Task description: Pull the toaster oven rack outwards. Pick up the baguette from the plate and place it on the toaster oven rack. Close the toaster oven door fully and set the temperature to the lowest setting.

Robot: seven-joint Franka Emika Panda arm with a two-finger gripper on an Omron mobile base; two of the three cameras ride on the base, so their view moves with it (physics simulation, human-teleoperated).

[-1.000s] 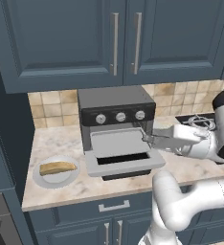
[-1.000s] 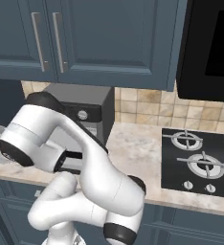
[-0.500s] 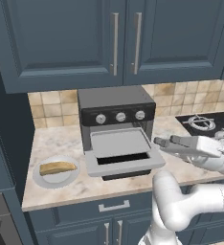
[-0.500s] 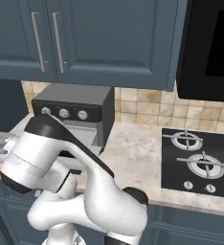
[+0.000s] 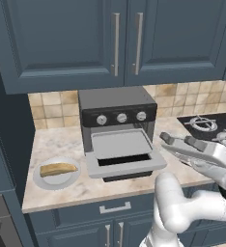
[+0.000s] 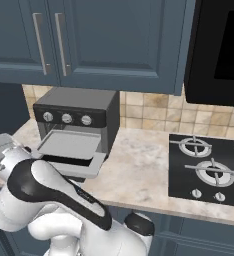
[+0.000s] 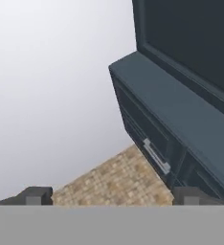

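The toaster oven (image 5: 117, 110) (image 6: 79, 118) stands at the back of the counter. Its door (image 5: 126, 167) (image 6: 73, 163) hangs open, lying flat. The pale grey rack (image 5: 120, 144) (image 6: 68, 144) sticks out of the cavity above the door, with nothing on it. Left of the oven, the tan baguette (image 5: 58, 169) lies on the round plate (image 5: 54, 180). My gripper (image 5: 177, 140) hovers just right of the door, apart from it, pointing left. In the hand view my gripper (image 7: 110, 196) is open, fingertips (image 7: 35, 195) wide apart, nothing between them.
A black gas hob (image 5: 209, 129) (image 6: 209, 167) sits to the right of the oven. Dark blue wall cabinets (image 5: 115, 38) hang above, and a dark appliance (image 6: 219, 45) hangs over the hob. Bare marble counter (image 6: 139, 165) lies between oven and hob.
My gripper has drawn back from the rack's right edge, to the right and toward the counter front. The rack stays pulled out; baguette and plate have not moved.
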